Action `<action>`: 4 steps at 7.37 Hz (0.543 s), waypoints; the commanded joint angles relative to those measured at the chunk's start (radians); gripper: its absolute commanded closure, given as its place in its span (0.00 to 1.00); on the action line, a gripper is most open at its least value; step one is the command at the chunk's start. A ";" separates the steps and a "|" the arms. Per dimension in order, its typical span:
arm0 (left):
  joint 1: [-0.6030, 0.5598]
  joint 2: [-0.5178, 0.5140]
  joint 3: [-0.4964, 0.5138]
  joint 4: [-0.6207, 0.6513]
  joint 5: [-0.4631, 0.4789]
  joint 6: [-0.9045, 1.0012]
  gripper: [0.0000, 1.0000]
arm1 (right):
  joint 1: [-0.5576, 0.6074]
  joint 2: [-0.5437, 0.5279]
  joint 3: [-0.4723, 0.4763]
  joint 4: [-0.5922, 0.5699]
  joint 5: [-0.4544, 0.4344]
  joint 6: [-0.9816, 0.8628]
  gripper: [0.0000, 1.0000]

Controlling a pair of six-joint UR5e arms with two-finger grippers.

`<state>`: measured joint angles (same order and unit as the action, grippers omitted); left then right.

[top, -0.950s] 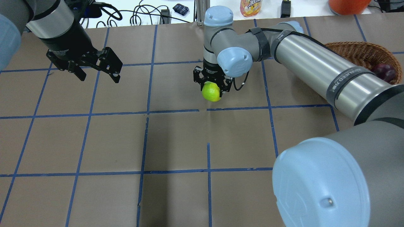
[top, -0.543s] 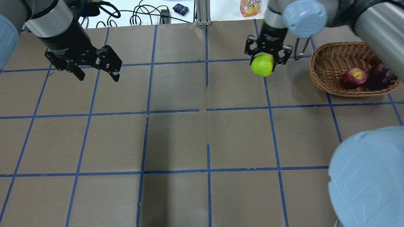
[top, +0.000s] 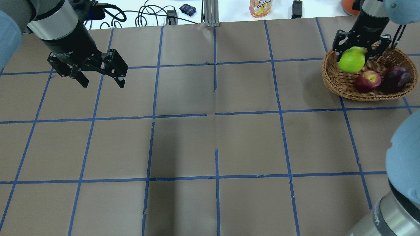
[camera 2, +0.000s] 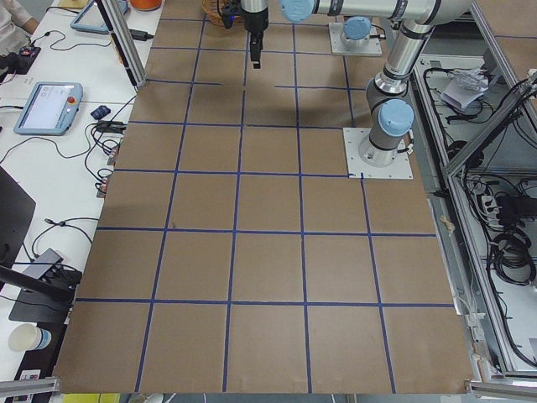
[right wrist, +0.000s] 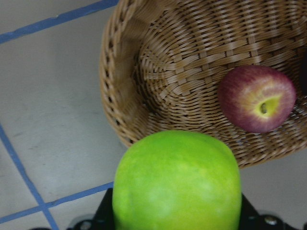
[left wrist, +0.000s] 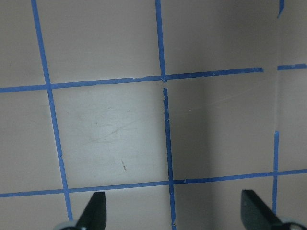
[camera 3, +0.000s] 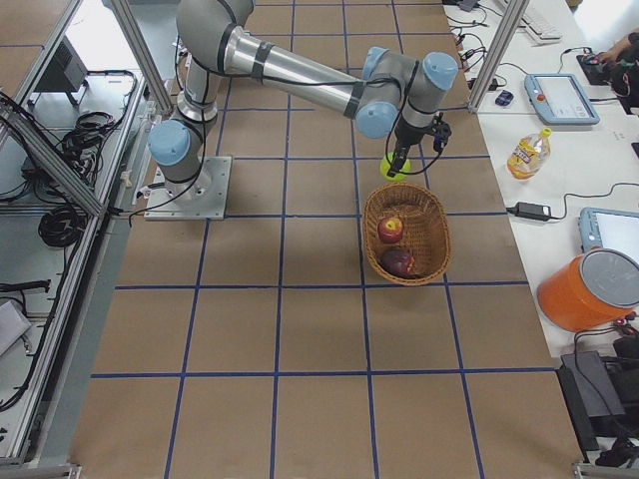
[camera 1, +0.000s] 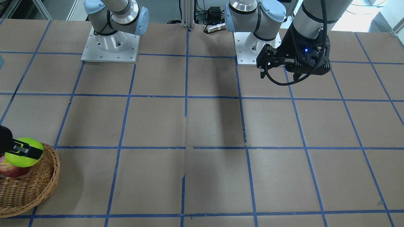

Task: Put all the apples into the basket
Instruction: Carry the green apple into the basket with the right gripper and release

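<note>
The yellow-green apple (top: 352,60) is held in my shut right gripper (top: 356,54) above the near-left end of the wicker basket (top: 329,79). The red apple (top: 368,81) and the dark purple apple (top: 397,78) lie side by side inside the basket. In the right wrist view the green apple (right wrist: 177,184) fills the bottom, over the basket's rim (right wrist: 111,91), with the red apple (right wrist: 257,98) in the basket. In the front-facing view the green apple (camera 1: 23,152) hangs over the basket (camera 1: 34,189). My left gripper (top: 100,78) is open and empty, hovering over the table's far left.
A juice bottle (top: 261,7), cables (top: 144,14) and an orange bucket (top: 348,5) sit on the white surface beyond the table's far edge. The two arm bases (camera 1: 110,47) stand at the robot's side of the table.
My right gripper has carried the green apple from the table's middle to the right and far side, to above the basket. The left gripper has stayed in place, open.
</note>
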<state>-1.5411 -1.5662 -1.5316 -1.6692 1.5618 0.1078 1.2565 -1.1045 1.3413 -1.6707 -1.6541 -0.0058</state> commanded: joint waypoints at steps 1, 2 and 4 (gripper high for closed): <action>-0.019 0.015 0.001 -0.003 0.001 0.004 0.00 | -0.046 0.075 0.005 -0.079 -0.010 -0.031 1.00; -0.020 0.028 0.001 -0.004 0.000 0.004 0.00 | -0.046 0.084 0.007 -0.081 -0.007 -0.028 1.00; -0.020 0.020 -0.001 -0.004 -0.006 0.003 0.00 | -0.046 0.094 0.006 -0.086 0.000 -0.016 0.00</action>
<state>-1.5608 -1.5445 -1.5312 -1.6733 1.5609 0.1116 1.2110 -1.0167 1.3481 -1.7524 -1.6570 -0.0268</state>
